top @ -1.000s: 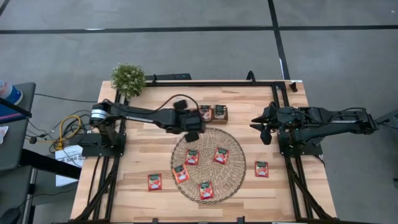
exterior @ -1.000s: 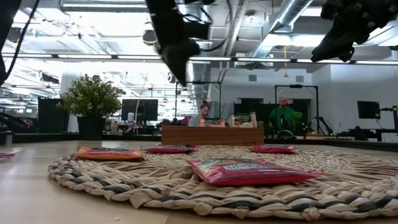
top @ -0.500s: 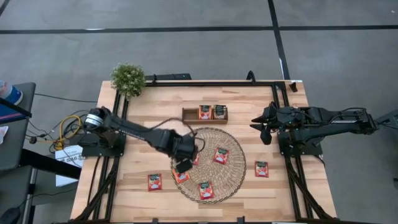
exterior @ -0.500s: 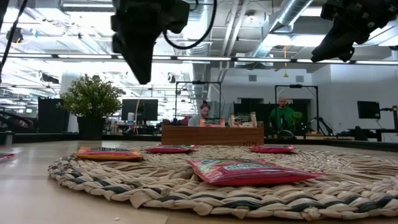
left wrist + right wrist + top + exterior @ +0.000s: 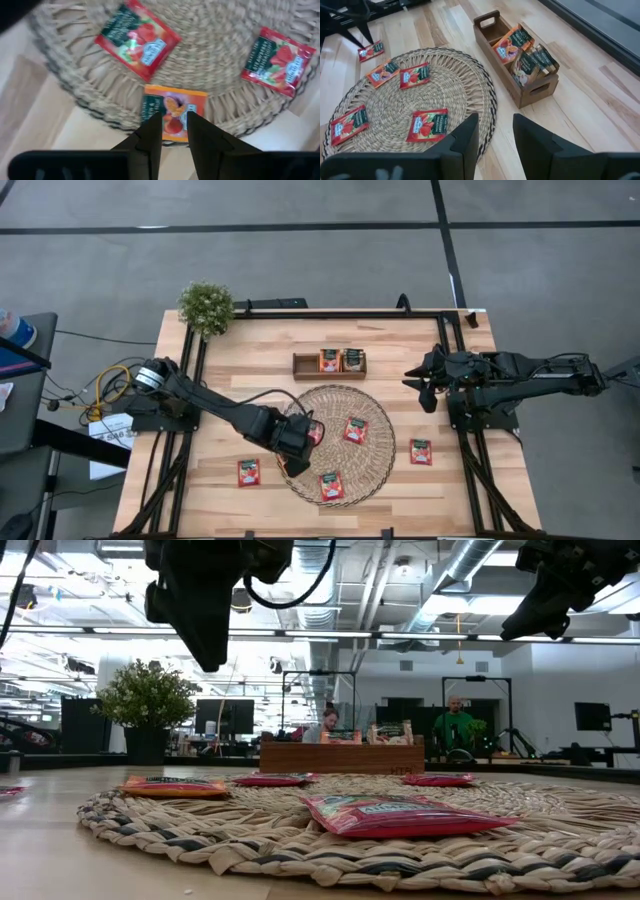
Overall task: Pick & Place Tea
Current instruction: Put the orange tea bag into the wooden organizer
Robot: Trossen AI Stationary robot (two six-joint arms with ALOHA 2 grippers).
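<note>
Several tea sachets lie flat on the round woven mat (image 5: 345, 442); one orange sachet (image 5: 174, 111) rests at the mat's left rim. My left gripper (image 5: 174, 127) hangs straight above that sachet, pointing down, with a narrow gap between its fingers and nothing in them. In the low view it (image 5: 205, 645) hangs well clear of the mat. Two red sachets (image 5: 137, 39) (image 5: 279, 60) lie farther in on the mat. My right gripper (image 5: 495, 131) waits open above the table's right edge (image 5: 425, 380).
The wooden tray (image 5: 329, 364) stands beyond the mat with sachets upright in two compartments (image 5: 520, 50). Loose sachets lie on the bare wood left (image 5: 248, 472) and right (image 5: 421, 451) of the mat. A potted plant (image 5: 206, 306) stands at the far left corner.
My left gripper has swung from beside the tray toward the table's near edge, across the mat's left part, and has rolled at the wrist. It has slowed above the orange sachet at the mat's rim. The sachets have kept their places.
</note>
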